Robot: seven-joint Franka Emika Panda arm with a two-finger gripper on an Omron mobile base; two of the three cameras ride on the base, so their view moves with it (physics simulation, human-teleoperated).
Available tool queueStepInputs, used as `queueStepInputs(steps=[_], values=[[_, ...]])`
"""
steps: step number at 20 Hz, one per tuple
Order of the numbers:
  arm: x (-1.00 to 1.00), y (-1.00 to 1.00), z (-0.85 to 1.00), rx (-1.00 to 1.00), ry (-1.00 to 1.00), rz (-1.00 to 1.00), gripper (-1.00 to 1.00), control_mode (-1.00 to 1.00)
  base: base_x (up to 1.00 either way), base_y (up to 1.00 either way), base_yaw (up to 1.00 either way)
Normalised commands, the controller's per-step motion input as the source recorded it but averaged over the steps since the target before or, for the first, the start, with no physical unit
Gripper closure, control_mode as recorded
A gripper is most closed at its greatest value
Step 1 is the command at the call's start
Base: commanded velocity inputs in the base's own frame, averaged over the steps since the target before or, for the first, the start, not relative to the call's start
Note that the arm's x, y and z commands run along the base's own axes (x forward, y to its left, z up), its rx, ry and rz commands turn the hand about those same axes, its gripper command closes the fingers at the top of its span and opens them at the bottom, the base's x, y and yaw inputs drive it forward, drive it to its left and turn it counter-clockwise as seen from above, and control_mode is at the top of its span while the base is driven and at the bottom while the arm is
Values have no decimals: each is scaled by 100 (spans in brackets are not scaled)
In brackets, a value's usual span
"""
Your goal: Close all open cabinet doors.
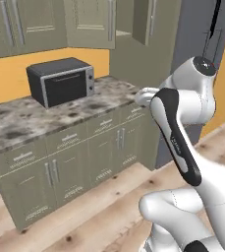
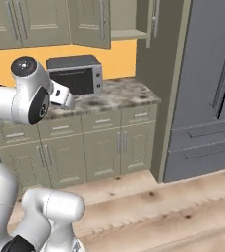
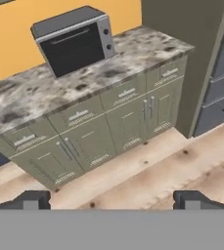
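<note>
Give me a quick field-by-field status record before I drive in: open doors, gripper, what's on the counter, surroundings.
open cabinet doors: two wall-cabinet doors stand swung out over the counter's right end, a shelf showing between them
other wall doors: those at left look shut
gripper: open, holding nothing, looking down at the base cabinets and floor
counter: speckled stone top carrying a dark microwave
right of counter: dark grey fridge
task progress: no door closed yet
</note>
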Motion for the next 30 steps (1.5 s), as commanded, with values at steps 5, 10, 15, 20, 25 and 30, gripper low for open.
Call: queueStepInputs(steps=[5,10,15,20,25,30], values=[[0,0,0,0,0,0,-100,100,60,-15,47],[0,0,0,0,0,0,-100,100,48,-38,30],[0,0,0,0,0,0,-100,100,43,-41,30],[0,0,0,0,0,0,-100,100,44,-48,21],[0,0,0,0,0,0,-100,100,45,-59,8],[0,0,0,0,0,0,-100,100,42,-63,5]])
